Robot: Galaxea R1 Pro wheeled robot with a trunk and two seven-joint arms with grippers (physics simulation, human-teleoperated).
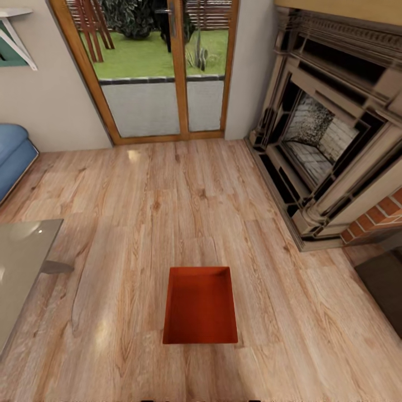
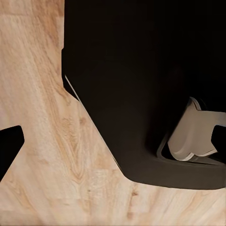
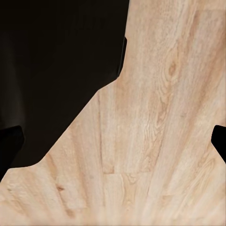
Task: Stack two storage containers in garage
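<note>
One orange-red storage container [image 1: 201, 306] sits open-topped and empty on the light wood plank floor [image 1: 139, 223] of the living room, low in the centre of the head view. In the right wrist view my right gripper [image 3: 113, 148] hangs over bare planks, its dark fingertips [image 3: 10, 148] far apart at the picture's two sides and nothing between them. One dark fingertip [image 2: 9, 148] of my left gripper [image 2: 113, 150] shows at the frame's edge over the planks; the other side is lost against my black base.
A glass coffee table [image 1: 22, 268] and a blue sofa [image 1: 11, 151] stand at the left. A large fireplace [image 1: 335, 128] fills the right, with a dark mat [image 1: 385, 290] below it. A wooden-framed glass door [image 1: 162, 72] lies ahead. My black base [image 2: 141, 70] is close to both wrists.
</note>
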